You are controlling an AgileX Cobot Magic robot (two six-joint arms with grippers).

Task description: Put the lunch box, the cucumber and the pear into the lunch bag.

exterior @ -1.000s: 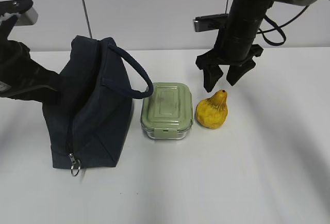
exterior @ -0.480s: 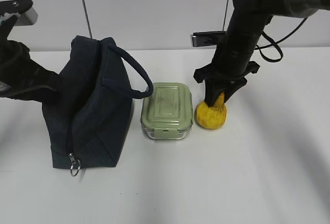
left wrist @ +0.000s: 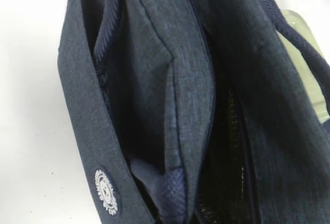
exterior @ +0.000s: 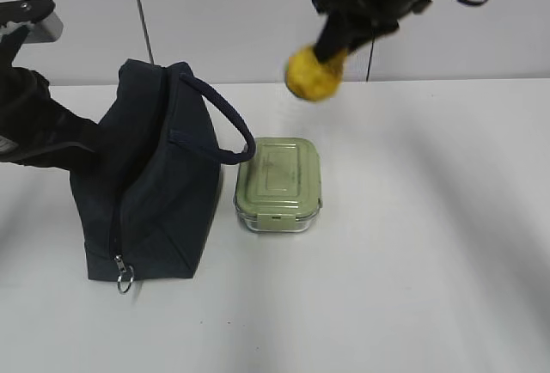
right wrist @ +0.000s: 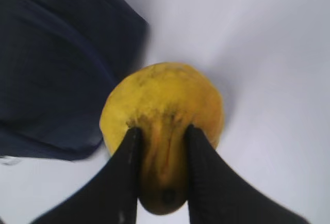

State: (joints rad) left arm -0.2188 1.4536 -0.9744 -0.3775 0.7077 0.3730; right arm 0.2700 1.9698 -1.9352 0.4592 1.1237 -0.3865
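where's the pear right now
The pear is in the air, upper centre-right of the exterior view, held by its neck in the right gripper, above the lunch box and right of the lunch bag.

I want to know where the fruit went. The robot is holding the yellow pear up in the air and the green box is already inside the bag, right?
Not quite. The pear is up in the air, pinched by the right fingers, but the box still sits on the table beside the bag, not inside. The exterior view shows it.

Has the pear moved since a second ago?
Yes. The pear went from beside the lunch box up and left toward the bag.
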